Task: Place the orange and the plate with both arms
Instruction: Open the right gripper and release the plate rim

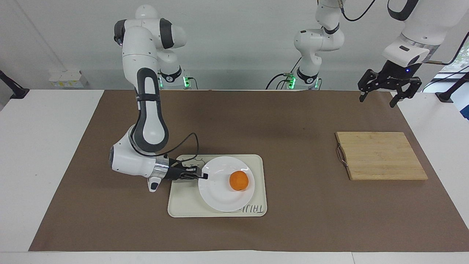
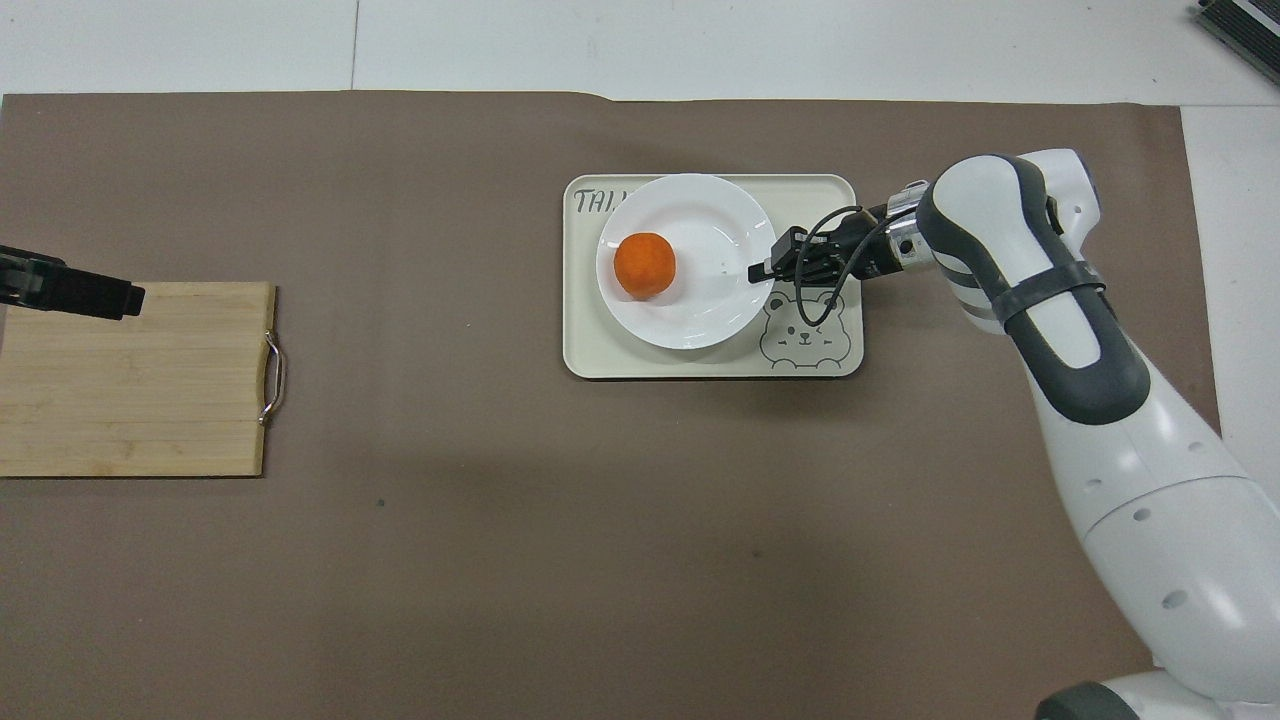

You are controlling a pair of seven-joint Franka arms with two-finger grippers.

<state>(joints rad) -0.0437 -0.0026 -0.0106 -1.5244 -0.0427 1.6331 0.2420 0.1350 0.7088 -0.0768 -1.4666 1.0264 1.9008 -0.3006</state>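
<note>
- The right gripper is down low over the tray, reaching in sideways, its fingertips pinched shut on the rim of the plate at the edge toward the right arm's end of the table.
- That plate is white and glossy, and sits on the cream tray, covering most of the half away from the bear drawing. Whether it rests flat on the tray or is held a hair above it, I cannot tell.
- The orange lies in the plate, off its middle, on the side away from the gripper.
- Some hand-drawn letters show on the tray at the corner farthest from the robots, partly covered by the plate's rim.
- The tray lies on the brown paper that covers most of the table, well out from the robots.
- The left gripper hangs in the air with its fingers spread wide and nothing between them, up over the edge of the brown paper at the left arm's end; that arm waits.
- A wooden cutting board with a metal handle lies flat at that same end, well apart from the tray, nothing on it.
</note>
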